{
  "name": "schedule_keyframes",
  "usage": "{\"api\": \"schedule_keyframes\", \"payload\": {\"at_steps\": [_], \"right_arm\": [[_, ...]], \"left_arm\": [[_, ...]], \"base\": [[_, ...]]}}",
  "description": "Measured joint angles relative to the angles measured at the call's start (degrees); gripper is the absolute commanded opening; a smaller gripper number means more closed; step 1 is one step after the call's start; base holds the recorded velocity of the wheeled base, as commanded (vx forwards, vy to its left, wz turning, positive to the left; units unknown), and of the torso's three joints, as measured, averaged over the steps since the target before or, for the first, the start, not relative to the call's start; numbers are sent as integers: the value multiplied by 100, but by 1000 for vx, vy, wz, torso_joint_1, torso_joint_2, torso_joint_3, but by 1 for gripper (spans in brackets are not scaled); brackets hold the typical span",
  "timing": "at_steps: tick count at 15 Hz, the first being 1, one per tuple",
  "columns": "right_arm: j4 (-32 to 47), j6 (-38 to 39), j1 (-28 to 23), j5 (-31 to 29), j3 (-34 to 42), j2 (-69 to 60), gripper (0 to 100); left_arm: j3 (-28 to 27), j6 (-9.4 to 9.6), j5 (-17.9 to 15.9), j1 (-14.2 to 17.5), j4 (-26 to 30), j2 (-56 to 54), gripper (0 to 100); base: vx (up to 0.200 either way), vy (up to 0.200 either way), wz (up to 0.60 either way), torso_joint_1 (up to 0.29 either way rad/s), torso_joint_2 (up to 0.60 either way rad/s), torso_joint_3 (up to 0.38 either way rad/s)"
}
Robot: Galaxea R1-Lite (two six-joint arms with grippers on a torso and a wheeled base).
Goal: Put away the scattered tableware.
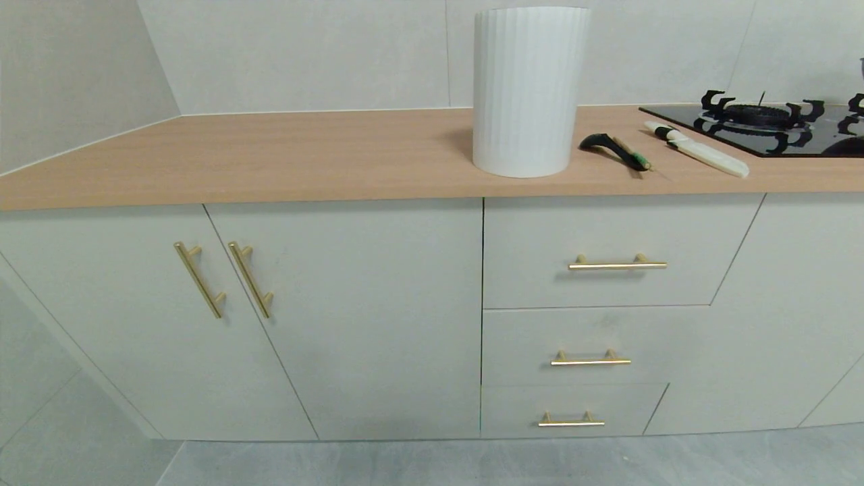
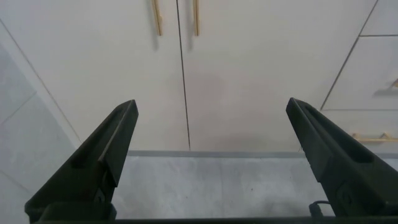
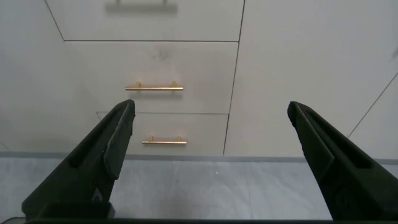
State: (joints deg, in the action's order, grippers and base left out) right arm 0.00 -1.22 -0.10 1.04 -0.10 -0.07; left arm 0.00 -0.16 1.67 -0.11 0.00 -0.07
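While both jaws gape empty, a knife (image 1: 698, 150) and probable peeler (image 1: 614, 150) lie near the canister (image 1: 526, 94).

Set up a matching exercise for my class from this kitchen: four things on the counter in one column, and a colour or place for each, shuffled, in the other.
Things
1. canister
2. peeler
3. knife
4. hob

Descriptions
A. pale, lying beside the hob
B. black with green, lying just right of the canister
C. black glass, at the counter's right end
D. white, ribbed, standing upright

Pairs: 1-D, 2-B, 3-A, 4-C
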Motion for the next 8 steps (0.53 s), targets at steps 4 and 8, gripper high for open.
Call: {"api": "schedule_keyframes", "payload": {"at_steps": [4, 8], "right_arm": [[0, -12, 5, 18, 0, 0, 100], [82, -22, 10, 167, -166, 15, 100]], "left_arm": [[0, -6, 2, 1, -2, 0, 100], [0, -9, 0, 1, -2, 0, 100]], "base": [[0, 0, 0, 0, 0, 0], [0, 0, 0, 0, 0, 0]]}}
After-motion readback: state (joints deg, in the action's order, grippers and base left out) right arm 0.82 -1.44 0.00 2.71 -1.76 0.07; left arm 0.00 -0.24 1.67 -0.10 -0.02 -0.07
